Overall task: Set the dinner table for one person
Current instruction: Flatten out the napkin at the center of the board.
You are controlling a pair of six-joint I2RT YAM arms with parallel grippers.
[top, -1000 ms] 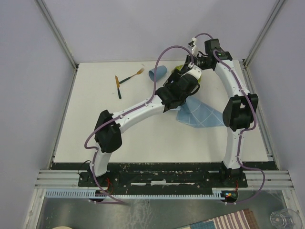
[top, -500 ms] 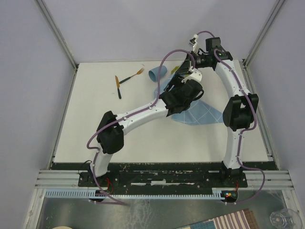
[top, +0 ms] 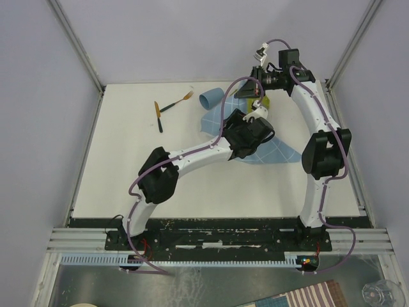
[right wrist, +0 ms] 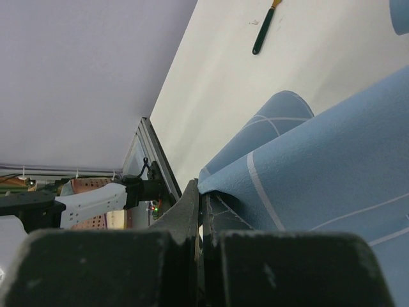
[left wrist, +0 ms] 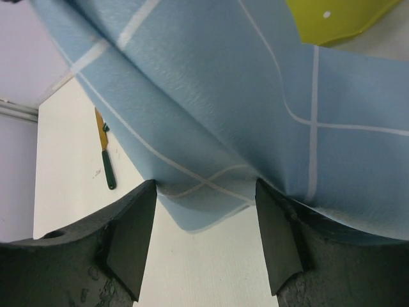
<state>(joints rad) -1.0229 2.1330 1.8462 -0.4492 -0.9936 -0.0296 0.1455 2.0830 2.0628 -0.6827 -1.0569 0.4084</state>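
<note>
One large white surface, the dinner table (top: 128, 166), fills the cell floor between the arm bases and the far wall, and most of it is bare. A light-blue cloth (top: 281, 152) with a white grid lies around 3 o'clock from the table's middle, part flat and part raised off the surface. It reads as the placemat, so getting it flat would come before any dish goes on it.

The right gripper (right wrist: 199, 208), out at about 1 o'clock, is clenched on the cloth's edge, with the fabric sandwiched between its closed jaws. Holding that far edge up probably keeps the sheet taut so the other arm can work on it. The left gripper (left wrist: 204, 187) has its jaws apart and grasps nothing. A sagging fold of cloth hangs between its two fingertips, so it seems placed to pinch that fold and pull it out.

A yellow-green plate (left wrist: 339, 19) shows beyond the fold; I cannot tell whether it rests on the cloth. Further out, a blue cup (top: 211, 98) lies on its side near 12 o'clock. A green-handled knife (top: 158, 117) and a fork (top: 177, 102) wait at 10 o'clock, well clear of the cloth
</note>
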